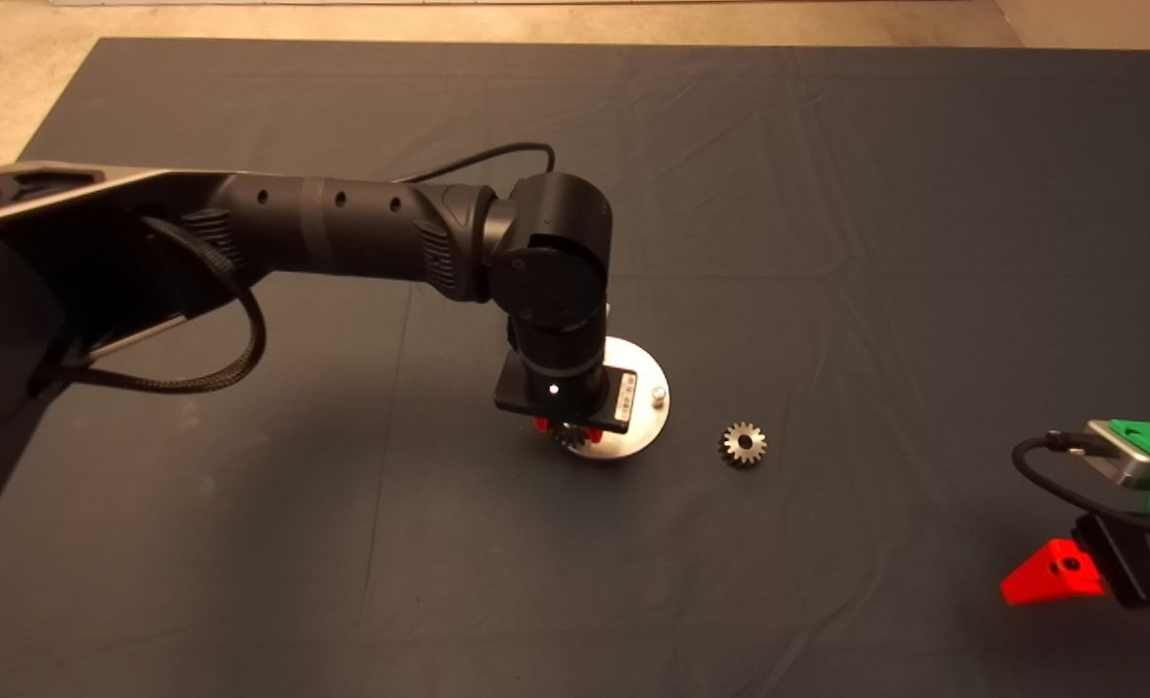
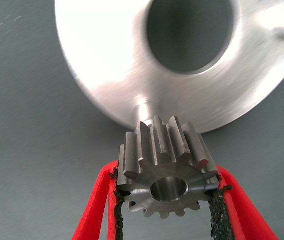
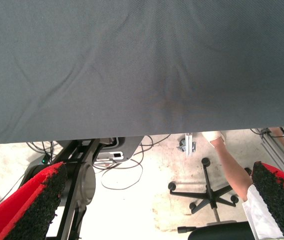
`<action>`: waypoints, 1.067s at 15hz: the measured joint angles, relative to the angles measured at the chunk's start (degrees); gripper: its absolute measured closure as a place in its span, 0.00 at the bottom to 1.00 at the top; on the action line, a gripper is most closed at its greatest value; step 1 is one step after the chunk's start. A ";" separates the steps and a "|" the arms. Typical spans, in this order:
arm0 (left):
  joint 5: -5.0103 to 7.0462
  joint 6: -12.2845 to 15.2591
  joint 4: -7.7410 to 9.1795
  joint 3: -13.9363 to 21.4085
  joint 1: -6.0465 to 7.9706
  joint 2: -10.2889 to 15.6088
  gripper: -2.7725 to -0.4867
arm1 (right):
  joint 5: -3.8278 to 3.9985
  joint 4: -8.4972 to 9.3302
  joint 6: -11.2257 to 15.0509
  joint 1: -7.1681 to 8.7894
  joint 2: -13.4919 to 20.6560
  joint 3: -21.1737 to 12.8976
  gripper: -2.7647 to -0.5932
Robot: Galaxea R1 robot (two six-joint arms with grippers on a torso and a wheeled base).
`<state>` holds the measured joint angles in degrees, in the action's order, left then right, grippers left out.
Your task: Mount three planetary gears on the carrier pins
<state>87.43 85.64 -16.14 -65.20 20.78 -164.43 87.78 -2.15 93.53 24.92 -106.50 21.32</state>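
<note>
My left gripper (image 1: 565, 429) is shut on a small silvery planetary gear (image 2: 165, 167), held by its toothed sides between the black pads (image 2: 116, 212). The gear sits at the near edge of the shiny round carrier disc (image 2: 107, 65), right over a short carrier pin (image 2: 143, 106). I cannot tell whether the gear is on the pin. Another pin (image 1: 657, 395) stands bare on the disc's right side. A second gear (image 1: 743, 444) lies flat on the mat to the right of the disc (image 1: 638, 427). A third gear is not in view.
My right gripper (image 1: 1060, 572) is parked at the mat's lower right edge, open and empty (image 3: 156, 195). Its wrist view shows the floor past the mat, with cables, an office chair base (image 3: 204, 192) and a person's leg (image 3: 231, 165).
</note>
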 joint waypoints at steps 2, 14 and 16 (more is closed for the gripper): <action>-0.03 -0.59 0.00 -1.51 0.00 -1.16 0.85 | 0.02 0.00 0.02 0.00 0.02 0.00 0.01; -0.47 -0.77 0.00 -2.14 -0.52 0.29 0.85 | 0.04 0.00 0.02 0.02 0.13 0.00 0.01; -0.53 -0.74 0.00 -2.08 -0.52 0.46 0.85 | 0.04 0.00 0.00 0.02 0.13 0.00 0.01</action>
<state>86.91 84.90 -16.14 -67.28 20.26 -163.98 87.82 -2.15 93.53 24.94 -106.36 21.32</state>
